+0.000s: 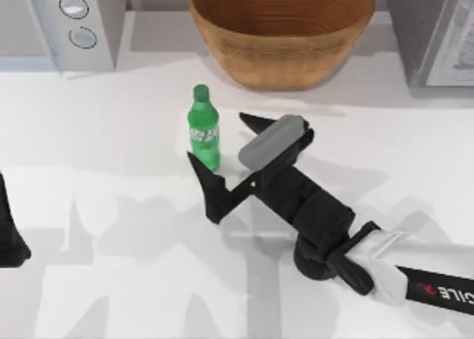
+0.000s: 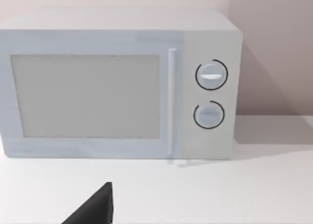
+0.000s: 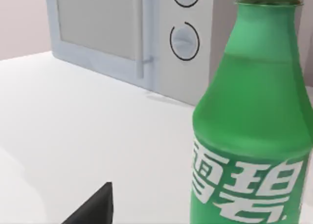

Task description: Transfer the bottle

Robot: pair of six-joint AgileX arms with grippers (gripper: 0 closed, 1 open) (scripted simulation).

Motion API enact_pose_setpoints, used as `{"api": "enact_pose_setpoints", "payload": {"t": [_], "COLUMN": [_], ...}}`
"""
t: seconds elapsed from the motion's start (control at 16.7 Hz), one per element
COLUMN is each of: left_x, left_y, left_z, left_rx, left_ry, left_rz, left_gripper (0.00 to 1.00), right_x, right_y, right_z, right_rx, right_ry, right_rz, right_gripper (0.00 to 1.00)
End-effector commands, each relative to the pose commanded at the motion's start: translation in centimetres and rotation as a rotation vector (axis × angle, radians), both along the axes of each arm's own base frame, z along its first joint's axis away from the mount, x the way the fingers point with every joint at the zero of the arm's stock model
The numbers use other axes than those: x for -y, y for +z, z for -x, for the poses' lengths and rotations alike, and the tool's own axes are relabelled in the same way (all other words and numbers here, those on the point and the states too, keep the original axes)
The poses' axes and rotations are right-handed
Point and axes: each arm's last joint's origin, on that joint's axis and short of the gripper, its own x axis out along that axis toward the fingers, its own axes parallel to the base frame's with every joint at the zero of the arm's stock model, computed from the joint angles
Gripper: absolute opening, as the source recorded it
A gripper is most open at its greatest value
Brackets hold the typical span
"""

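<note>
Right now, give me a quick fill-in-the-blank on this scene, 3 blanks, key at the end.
1. The bottle stands ____ on the table.
2. The right claw is ____, one finger on each side of the bottle.
3. Behind the bottle, at the table's back edge, sits a woven ____.

Missing words: upright; open; basket

The left claw is parked at the table's left edge.

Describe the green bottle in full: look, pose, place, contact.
The bottle is translucent green plastic with a green screw cap and a white-lettered label band. It stands upright on the white table, in front of the woven basket. The right hand is open, its fingers on either side of the bottle, not visibly gripping it.
</note>
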Motion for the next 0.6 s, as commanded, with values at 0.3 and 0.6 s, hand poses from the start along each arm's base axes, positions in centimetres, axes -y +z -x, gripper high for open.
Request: {"api": "enact_pose_setpoints", "payload": {"t": [0.3,0.6], "left_x": [0.0,0.0], "left_y": [0.0,0.0], "left_z": [0.0,0.0], "left_rx": [0.0,0.0], "left_ry": [0.0,0.0], "left_rz": [0.0,0.0], "left_gripper": [1.0,1.0], "right_x": [-2.8,-3.9], "right_y": [-0.1,0.0], "right_z": [-2.8,-4.0], "right_rx": [0.0,0.0], "right_ry": [0.0,0.0], "right_rz": [0.0,0.0], "right_gripper": [1.0,1.0]}}
